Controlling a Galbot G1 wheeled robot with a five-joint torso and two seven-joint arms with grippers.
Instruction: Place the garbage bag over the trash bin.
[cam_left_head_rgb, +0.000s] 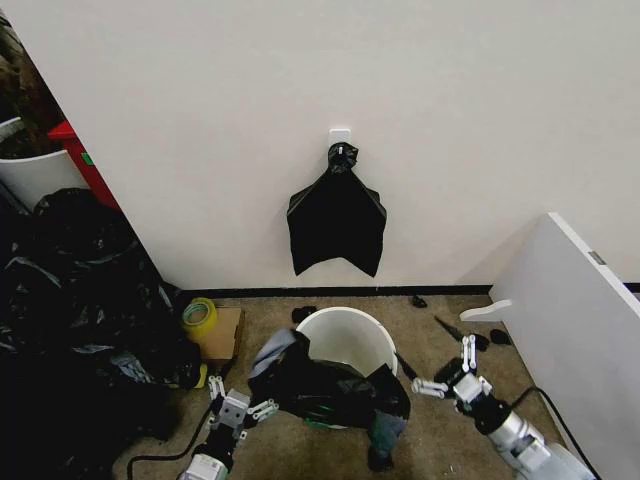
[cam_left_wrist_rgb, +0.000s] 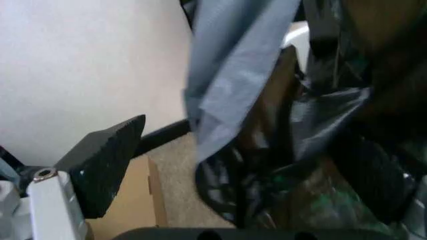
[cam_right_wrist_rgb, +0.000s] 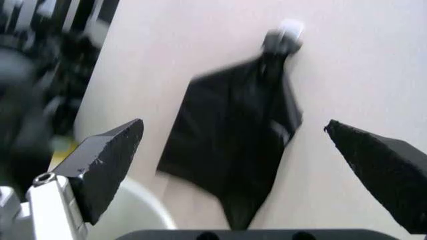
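- Our left gripper and right gripper: both spread, holding nothing.
- Bag drapes over bin near rim, mouth uncovered.
- Risk: unheld, bag slides off; thin plastic could snag.

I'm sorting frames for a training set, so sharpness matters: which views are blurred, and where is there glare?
Head view: sharp; the garbage bag drapes the trash bin between the left gripper and right gripper. Left wrist view: soft, greyish sheen on the bag's fold. Right wrist view: the hanging black bundle is smeared.
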